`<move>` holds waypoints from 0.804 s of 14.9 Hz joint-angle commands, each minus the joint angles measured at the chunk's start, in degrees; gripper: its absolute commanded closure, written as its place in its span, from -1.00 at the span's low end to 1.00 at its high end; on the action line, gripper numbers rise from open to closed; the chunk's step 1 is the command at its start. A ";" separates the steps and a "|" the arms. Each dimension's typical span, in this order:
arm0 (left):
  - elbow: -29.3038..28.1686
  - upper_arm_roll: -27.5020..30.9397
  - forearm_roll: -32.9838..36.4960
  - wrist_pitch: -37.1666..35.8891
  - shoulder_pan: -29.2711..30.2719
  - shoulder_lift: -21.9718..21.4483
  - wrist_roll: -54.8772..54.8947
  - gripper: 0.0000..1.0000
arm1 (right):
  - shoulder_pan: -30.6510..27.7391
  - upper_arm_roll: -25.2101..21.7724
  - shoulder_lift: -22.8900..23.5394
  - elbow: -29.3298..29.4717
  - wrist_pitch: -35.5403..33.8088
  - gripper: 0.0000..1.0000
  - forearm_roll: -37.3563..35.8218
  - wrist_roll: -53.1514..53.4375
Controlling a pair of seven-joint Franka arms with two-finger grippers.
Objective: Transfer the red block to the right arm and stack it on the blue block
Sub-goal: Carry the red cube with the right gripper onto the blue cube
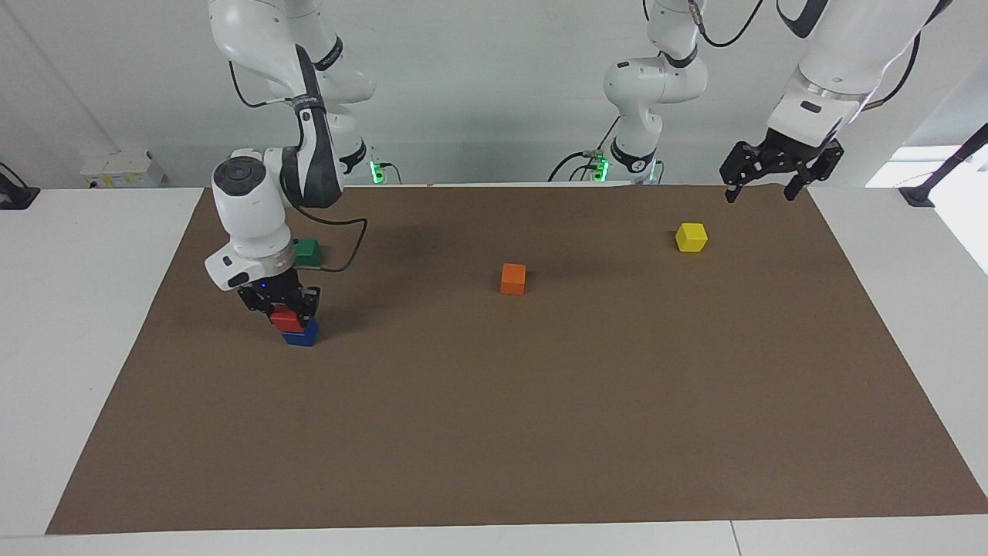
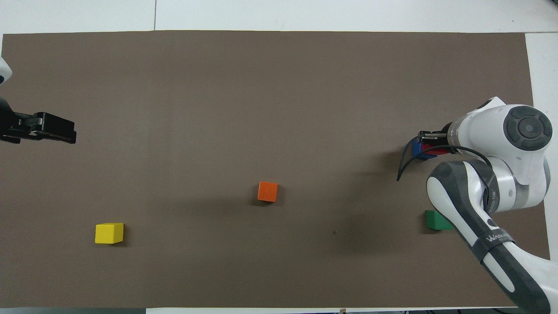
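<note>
My right gripper [image 1: 287, 310] is shut on the red block [image 1: 284, 319] and holds it on top of the blue block [image 1: 302, 337], toward the right arm's end of the brown mat. In the overhead view the right gripper [image 2: 429, 143] and wrist cover most of the red block [image 2: 436, 151] and the blue block [image 2: 417, 148]. My left gripper [image 1: 759, 193] is open and empty, raised over the mat's edge at the left arm's end, off to the side of the yellow block. It also shows in the overhead view [image 2: 69, 134].
A green block [image 1: 307, 251] [image 2: 436, 220] lies nearer to the robots than the stack. An orange block [image 1: 513, 279] [image 2: 267, 192] lies mid-mat. A yellow block [image 1: 691, 237] [image 2: 109, 233] lies toward the left arm's end. The brown mat [image 1: 494, 432] covers the table.
</note>
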 commanded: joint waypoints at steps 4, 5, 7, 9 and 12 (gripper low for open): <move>-8.71 2.20 -1.66 3.78 0.86 -2.90 2.15 -1.00 | -0.69 0.37 1.02 -1.39 3.57 1.00 -1.96 1.94; -8.62 2.20 -1.66 3.69 0.77 -2.98 2.15 -1.00 | -0.96 0.37 1.02 -1.39 3.66 1.00 -1.96 1.67; -7.92 1.85 -1.48 4.30 0.51 -2.63 2.33 -1.00 | -1.22 0.37 1.02 -1.30 3.67 1.00 -1.96 1.93; -7.48 2.11 -1.57 5.36 0.50 -2.46 2.51 -1.00 | -1.31 0.37 1.02 -1.30 3.32 -0.06 -1.53 2.37; -6.78 2.20 -1.57 5.62 0.42 -2.37 2.24 -1.00 | -1.92 0.37 1.02 -1.30 2.61 -1.00 -1.09 2.20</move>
